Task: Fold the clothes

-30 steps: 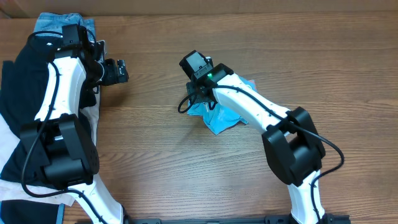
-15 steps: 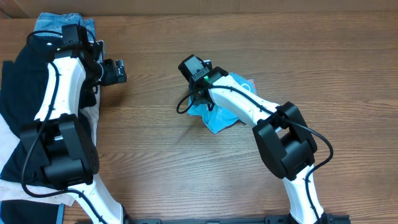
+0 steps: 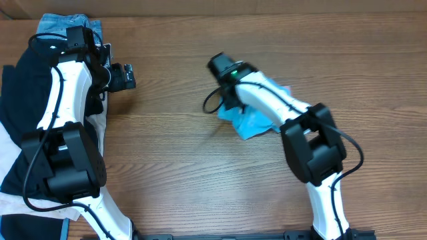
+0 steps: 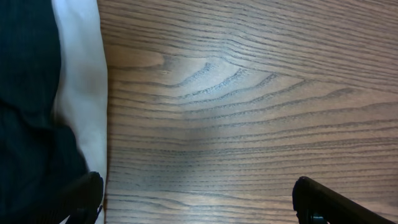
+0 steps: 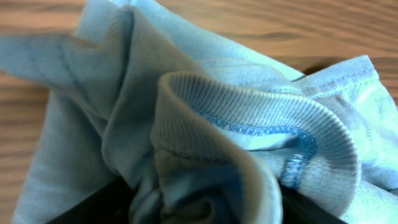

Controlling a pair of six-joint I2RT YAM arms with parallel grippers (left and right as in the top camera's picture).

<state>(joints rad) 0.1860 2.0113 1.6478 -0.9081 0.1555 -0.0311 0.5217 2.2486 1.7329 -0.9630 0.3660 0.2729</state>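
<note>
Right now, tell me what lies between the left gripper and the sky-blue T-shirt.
Bare wooden table, seen in the overhead view, from the left gripper to the sky-blue T-shirt; only the right arm's black cable loops beside the shirt's near edge.

Bare surface (image 3: 167,160) lay open across the middle and front. A bunched shirt (image 3: 252,123) blocked mid-right, and a dark clothes pile (image 3: 17,100) crowded the left edge.

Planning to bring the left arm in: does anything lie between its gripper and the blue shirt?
Mostly bare table. But the right gripper sits at the shirt's end nearest the left gripper, partly blocking that side.
</note>
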